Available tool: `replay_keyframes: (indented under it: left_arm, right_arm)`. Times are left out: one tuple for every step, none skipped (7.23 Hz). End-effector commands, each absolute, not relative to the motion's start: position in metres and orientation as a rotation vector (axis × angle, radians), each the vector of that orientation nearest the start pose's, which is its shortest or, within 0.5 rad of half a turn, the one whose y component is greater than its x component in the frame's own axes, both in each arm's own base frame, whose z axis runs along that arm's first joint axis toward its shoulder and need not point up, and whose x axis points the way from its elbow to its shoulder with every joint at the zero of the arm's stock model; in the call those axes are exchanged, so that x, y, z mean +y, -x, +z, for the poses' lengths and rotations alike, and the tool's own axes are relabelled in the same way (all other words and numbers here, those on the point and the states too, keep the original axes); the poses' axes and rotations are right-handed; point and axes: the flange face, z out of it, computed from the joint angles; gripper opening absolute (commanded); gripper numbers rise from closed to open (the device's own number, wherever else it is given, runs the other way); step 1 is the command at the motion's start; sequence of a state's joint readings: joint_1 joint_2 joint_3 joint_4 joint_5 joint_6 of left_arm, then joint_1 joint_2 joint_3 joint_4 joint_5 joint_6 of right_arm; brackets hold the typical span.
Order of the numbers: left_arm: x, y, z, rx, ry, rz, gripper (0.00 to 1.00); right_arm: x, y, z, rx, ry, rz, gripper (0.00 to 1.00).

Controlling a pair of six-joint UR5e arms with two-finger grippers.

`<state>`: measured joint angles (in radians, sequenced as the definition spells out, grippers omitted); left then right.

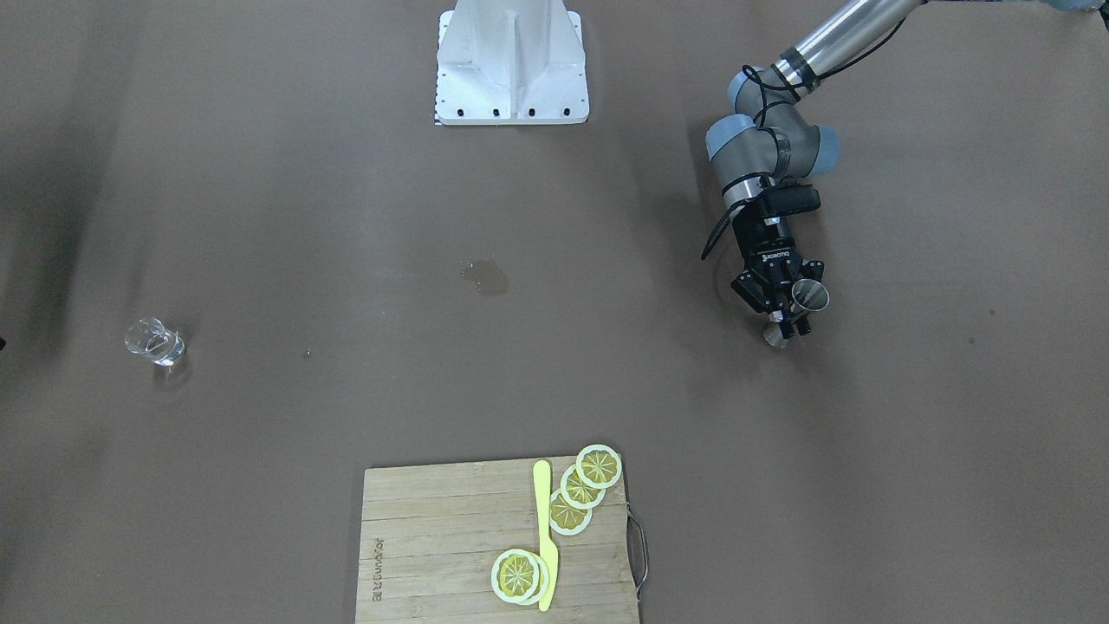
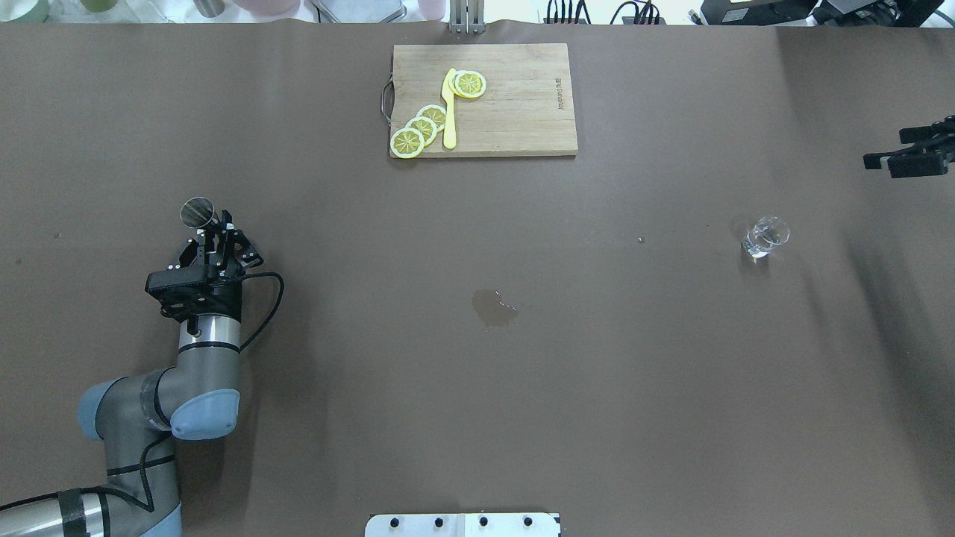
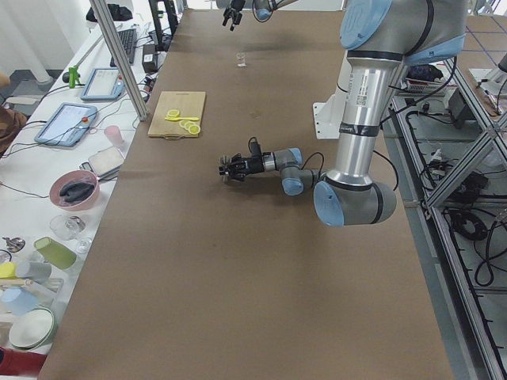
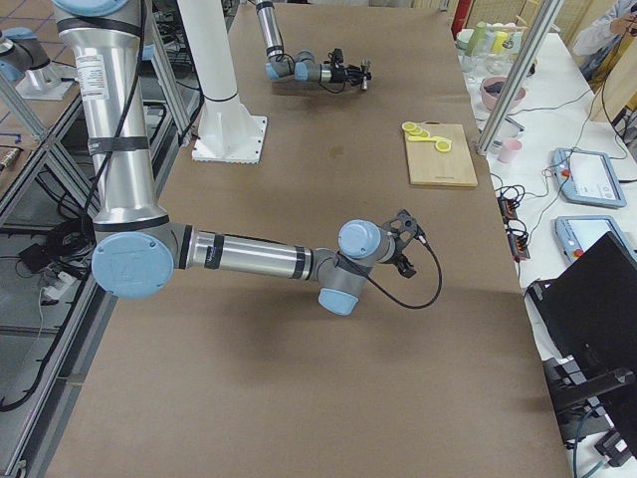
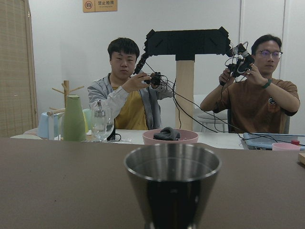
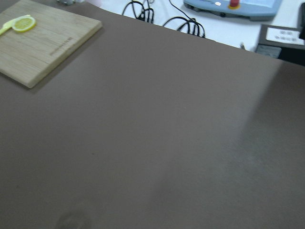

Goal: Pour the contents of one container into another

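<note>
The steel jigger (image 2: 198, 212) stands upright at the table's left side, with my left gripper (image 2: 211, 226) shut on its narrow waist. Seen from the front, the jigger (image 1: 809, 297) shows its round mouth, and it fills the left wrist view as jigger (image 5: 172, 183). The small clear glass (image 2: 764, 236) stands alone far to the right, and shows as glass (image 1: 156, 341) in the front view. My right gripper (image 2: 888, 148) hovers at the right edge, beyond and to the right of the glass, open with nothing in it.
A wooden cutting board (image 2: 522, 112) at the far middle carries lemon slices (image 2: 421, 128) and a yellow knife (image 2: 449, 112). A wet stain (image 2: 494, 307) marks the table's centre. The white robot base (image 1: 513, 61) sits at the near edge. Two operators sit beyond the far edge.
</note>
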<state>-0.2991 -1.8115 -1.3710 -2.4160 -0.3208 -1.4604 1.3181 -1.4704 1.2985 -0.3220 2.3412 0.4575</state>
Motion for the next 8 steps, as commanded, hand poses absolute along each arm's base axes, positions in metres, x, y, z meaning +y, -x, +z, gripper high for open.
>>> replay_keyframes:
  left_arm:
    - [-0.389, -0.489, 0.5, 0.518, -1.308, -0.707, 0.0]
    - [-0.389, -0.489, 0.5, 0.517, -1.309, -0.706, 0.02]
    - [-0.389, -0.489, 0.5, 0.517, -1.309, -0.706, 0.11]
    - [-0.389, -0.49, 0.499, 0.518, -1.309, -0.706, 0.27]
    - [-0.39, -0.49, 0.498, 0.517, -1.31, -0.707, 0.46]
    - [-0.39, -0.493, 0.494, 0.504, -1.315, -0.686, 0.47]
    - [-0.39, -0.493, 0.495, 0.495, -1.318, -0.676, 0.61]
    - [-0.39, -0.493, 0.496, 0.492, -1.318, -0.674, 0.62]
  right_arm:
    - [-0.551, 0.021, 0.626, -0.987, -0.453, -0.053, 1.0]
    - [-0.559, 0.009, 0.634, -0.975, -0.346, 0.002, 1.0]
    - [-0.567, 0.004, 0.639, -0.943, -0.256, -0.005, 1.0]
    - [-0.57, 0.001, 0.647, -0.902, -0.174, -0.042, 1.0]
    - [-0.572, -0.002, 0.656, -0.862, -0.106, -0.06, 1.0]
    - [-0.579, -0.004, 0.656, -0.816, -0.046, -0.039, 1.0]
    - [-0.587, -0.005, 0.653, -0.786, 0.023, -0.01, 1.0]
    - [-0.59, -0.011, 0.652, -0.774, 0.075, -0.001, 1.0]
